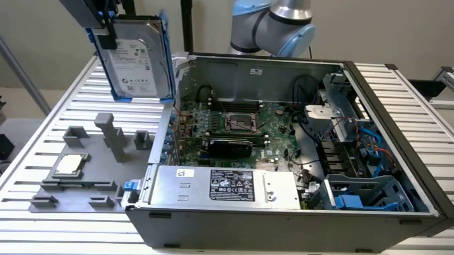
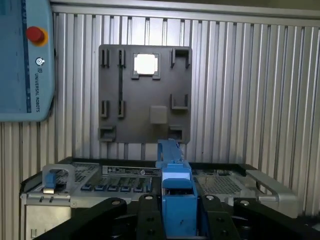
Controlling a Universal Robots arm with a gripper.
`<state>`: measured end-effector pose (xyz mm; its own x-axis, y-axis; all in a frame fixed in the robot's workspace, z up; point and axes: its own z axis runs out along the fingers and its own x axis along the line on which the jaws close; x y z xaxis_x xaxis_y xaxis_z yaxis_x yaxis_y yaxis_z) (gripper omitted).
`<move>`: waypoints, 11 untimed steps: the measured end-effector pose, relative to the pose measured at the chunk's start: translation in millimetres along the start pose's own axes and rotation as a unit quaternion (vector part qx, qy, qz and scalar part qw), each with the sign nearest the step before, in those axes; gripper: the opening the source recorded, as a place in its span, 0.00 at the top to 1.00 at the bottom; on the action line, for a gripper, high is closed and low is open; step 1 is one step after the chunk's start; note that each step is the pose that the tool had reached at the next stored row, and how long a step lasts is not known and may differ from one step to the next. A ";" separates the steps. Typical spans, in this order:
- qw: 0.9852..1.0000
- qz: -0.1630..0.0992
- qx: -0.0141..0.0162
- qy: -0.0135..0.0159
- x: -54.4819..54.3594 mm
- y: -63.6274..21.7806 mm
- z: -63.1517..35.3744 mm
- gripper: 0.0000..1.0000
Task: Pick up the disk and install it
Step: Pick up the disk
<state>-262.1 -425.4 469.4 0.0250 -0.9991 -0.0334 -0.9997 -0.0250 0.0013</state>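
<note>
gripper (image 2: 177,217) nearest us, clamped on blue carrier (image 2: 175,182) edge of disk (image 1: 135,58). disk hangs upright, upper left of exterior view, above table (image 1: 67,98), beside open case (image 1: 284,231). we judge it stiff, fairly heavy, shock-sensitive; hold by carrier rails, avoid knocks.

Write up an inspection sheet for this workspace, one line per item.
Surface: ribbed metal table carrying a grey fixture plate and an open computer case.
Job's things: the disk, in its blue carrier, held upright in the air at the exterior view's left of the case; not installed.
Clutter: small square chip seated on the fixture plate.
End effector: end effector shut on the disk's blue carrier edge.
Cables: black cables and blue cables inside the case.
Surroundings: teach pendant with a red button; robot arm behind the case.
</note>
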 end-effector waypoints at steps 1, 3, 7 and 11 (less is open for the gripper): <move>1.000 0.000 0.000 0.000 1.9 -4.6 -0.5 1.00; 1.000 0.000 0.000 0.000 5.7 -13.3 -1.3 1.00; 1.000 0.000 0.000 0.000 13.2 -31.4 -2.1 1.00; 1.000 0.000 -0.001 0.000 19.6 -49.5 -2.4 1.00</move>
<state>-212.1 -443.9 471.0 0.0249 -0.9991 -0.0334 -0.9997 -0.0250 0.0033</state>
